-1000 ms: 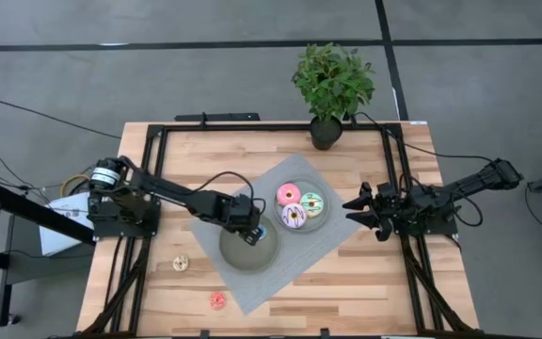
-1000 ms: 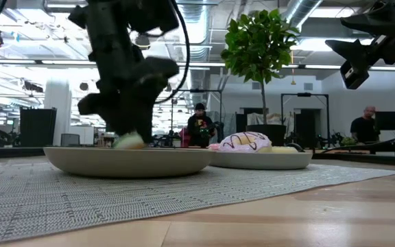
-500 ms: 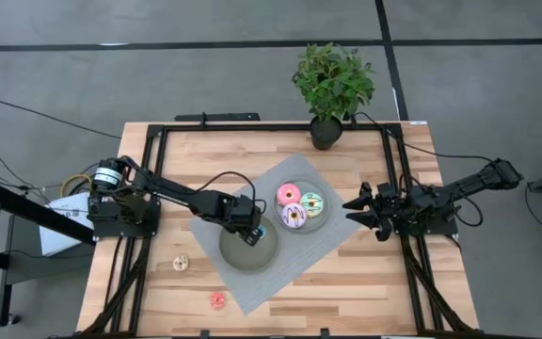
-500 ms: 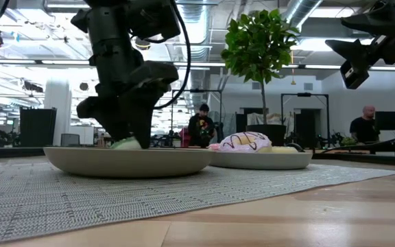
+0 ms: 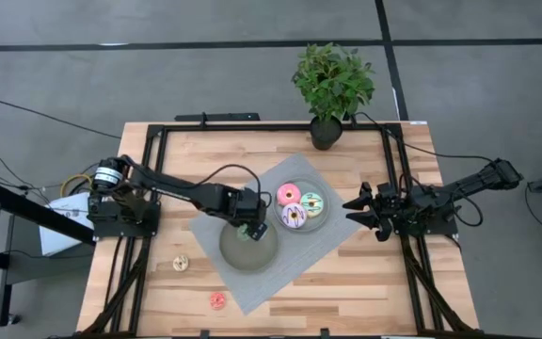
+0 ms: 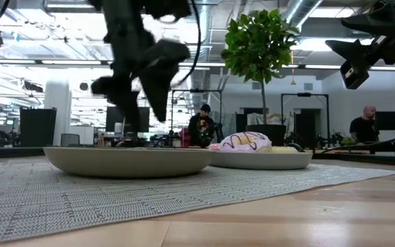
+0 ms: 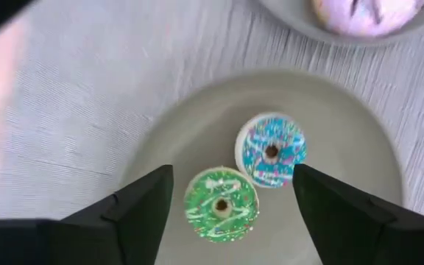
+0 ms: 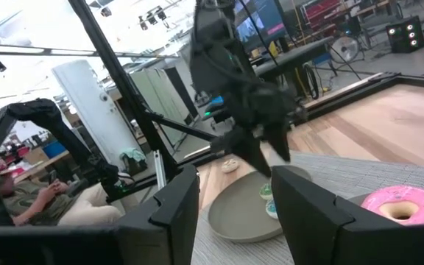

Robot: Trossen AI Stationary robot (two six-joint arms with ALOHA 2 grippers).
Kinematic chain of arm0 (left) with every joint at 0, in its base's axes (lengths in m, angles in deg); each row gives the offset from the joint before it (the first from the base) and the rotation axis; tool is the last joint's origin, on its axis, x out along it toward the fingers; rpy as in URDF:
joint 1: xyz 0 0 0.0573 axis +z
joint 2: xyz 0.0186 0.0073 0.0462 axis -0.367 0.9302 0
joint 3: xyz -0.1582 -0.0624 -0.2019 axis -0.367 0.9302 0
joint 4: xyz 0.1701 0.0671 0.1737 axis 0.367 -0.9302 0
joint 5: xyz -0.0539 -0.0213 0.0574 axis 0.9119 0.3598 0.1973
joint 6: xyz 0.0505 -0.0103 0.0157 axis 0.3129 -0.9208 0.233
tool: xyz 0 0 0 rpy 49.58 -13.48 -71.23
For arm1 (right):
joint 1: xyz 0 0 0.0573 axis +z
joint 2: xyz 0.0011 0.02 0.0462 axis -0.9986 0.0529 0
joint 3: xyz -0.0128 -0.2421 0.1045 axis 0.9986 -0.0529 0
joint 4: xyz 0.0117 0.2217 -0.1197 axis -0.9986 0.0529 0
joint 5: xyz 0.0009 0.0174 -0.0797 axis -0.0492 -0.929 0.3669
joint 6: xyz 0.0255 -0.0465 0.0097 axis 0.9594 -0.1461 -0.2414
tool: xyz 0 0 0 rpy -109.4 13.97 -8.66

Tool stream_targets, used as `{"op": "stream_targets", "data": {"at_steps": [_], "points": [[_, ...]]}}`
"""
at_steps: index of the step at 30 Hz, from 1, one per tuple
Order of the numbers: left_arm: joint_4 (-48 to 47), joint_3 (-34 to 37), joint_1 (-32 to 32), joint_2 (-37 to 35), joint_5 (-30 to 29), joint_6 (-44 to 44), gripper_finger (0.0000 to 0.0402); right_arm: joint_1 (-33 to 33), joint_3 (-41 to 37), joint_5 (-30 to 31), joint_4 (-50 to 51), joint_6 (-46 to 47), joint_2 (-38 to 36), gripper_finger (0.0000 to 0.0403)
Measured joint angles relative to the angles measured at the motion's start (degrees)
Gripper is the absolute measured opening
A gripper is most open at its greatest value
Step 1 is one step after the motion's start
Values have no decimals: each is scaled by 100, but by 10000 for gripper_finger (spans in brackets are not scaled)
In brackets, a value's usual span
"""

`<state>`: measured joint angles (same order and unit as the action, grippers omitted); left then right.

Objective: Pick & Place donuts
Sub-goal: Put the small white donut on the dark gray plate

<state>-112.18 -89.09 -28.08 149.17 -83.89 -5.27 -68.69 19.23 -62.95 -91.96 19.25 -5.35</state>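
Note:
The near grey plate (image 5: 248,250) holds a tiny green donut (image 7: 221,205) and a tiny blue donut (image 7: 271,149), lying flat side by side. My left gripper (image 7: 230,177) hangs open above them, clear of the plate (image 6: 129,161), touching nothing. The far plate (image 5: 319,222) carries the pink donut (image 5: 288,195), the yellow-green donut (image 5: 311,202) and the purple-white donut (image 5: 294,217). A tiny yellow donut (image 5: 181,265) and a tiny red donut (image 5: 217,300) lie on the bare wood near the front left. My right gripper (image 5: 356,209) waits open at the table's right side.
Both plates sit on a grey woven mat (image 5: 290,259) laid slantwise at mid-table. A potted plant (image 5: 332,89) stands at the far edge. Black frame rails (image 5: 149,188) run along the table's sides. People show in the room behind.
My left gripper has opened and let go of the green donut, which now lies in the near plate beside the blue one. The gripper has then risen clear of the plate and drifted slightly toward the far edge.

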Motion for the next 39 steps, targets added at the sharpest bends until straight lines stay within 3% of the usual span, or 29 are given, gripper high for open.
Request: {"op": "stream_targets", "data": {"at_steps": [6, 13, 26, 31, 39], "points": [[-2354, -1073, -313, -9, -312, 34, 275, 7, 0, -3, 0, 28, 0, 160], [-4954, -1221, -1343, -11, -358, -1815, 275, 7, -1, -3, 4, 26, 0, 161], [-4894, -544, -3311, 7, 811, -4725, 275, 7, -1, -3, 21, 44, 0, 160], [-4303, -139, -3653, 7, 1195, -5286, 275, 8, -2, -3, -2, 46, 0, 161], [-3163, 502, -3759, 4, 1277, -5568, 275, 7, -2, -3, -24, 185, 0, 160]]}}
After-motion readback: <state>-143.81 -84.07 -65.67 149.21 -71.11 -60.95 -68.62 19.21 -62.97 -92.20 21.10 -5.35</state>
